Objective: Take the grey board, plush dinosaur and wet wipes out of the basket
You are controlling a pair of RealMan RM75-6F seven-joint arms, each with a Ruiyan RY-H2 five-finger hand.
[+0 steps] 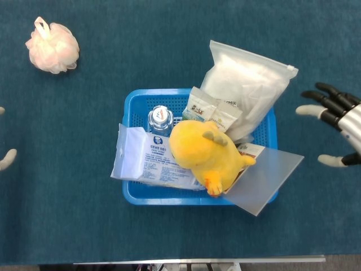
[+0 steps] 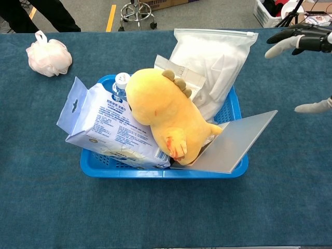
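Note:
A blue basket [image 1: 132, 195] [image 2: 91, 167] sits mid-table. In it lies a yellow plush dinosaur [image 1: 204, 149] [image 2: 163, 110], leaning over a pack of wet wipes [image 1: 148, 158] [image 2: 106, 124] on its left and a grey board [image 1: 265, 178] [image 2: 233, 142] that sticks out over the basket's right rim. My right hand [image 1: 337, 121] [image 2: 306, 54] hovers open to the right of the basket, fingers spread, holding nothing. Of my left hand [image 1: 7, 152], only fingertips show at the left edge of the head view, apart and empty.
A large white zip bag [image 1: 248, 84] [image 2: 212, 57] leans on the basket's far right rim. Small sachets [image 1: 211, 110] and a water bottle [image 1: 160, 119] [image 2: 120, 83] are also in the basket. A pink bath puff [image 1: 52, 48] [image 2: 47, 54] lies far left.

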